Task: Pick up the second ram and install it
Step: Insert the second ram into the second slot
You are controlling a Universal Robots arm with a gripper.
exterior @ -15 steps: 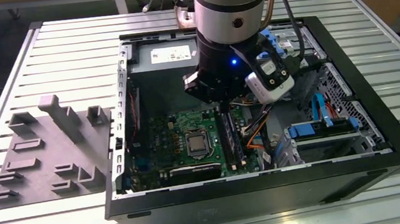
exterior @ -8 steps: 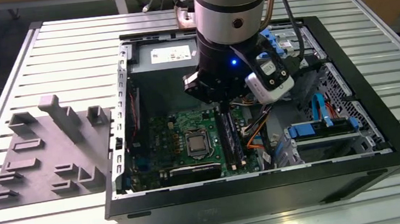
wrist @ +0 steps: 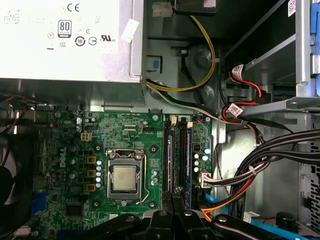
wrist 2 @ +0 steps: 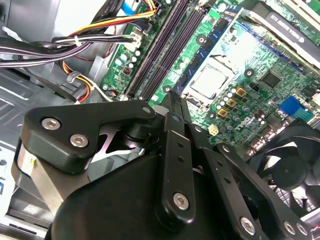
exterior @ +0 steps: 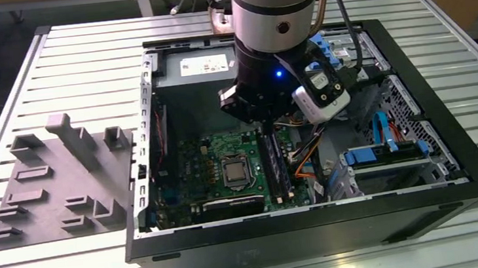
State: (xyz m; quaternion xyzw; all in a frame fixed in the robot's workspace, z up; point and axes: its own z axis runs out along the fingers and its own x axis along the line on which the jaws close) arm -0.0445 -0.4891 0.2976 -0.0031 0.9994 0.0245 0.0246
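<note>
Gripper [wrist: 173,197] closed, holding a ram stick, above the memory slots [wrist: 169,155].
Second ram [exterior: 276,168] seems not yet seated, long axis along them.

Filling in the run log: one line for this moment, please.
gripper shut | low over memory slots | inside open computer case

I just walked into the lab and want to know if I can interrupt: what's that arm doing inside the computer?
A Universal Robots arm reaches down into an open computer case lying on a slatted table. Its gripper hangs just above the long black memory slots on the motherboard, beside the processor. It holds a ram stick. A grey moulded fixture sits at the exterior view's left.
</note>
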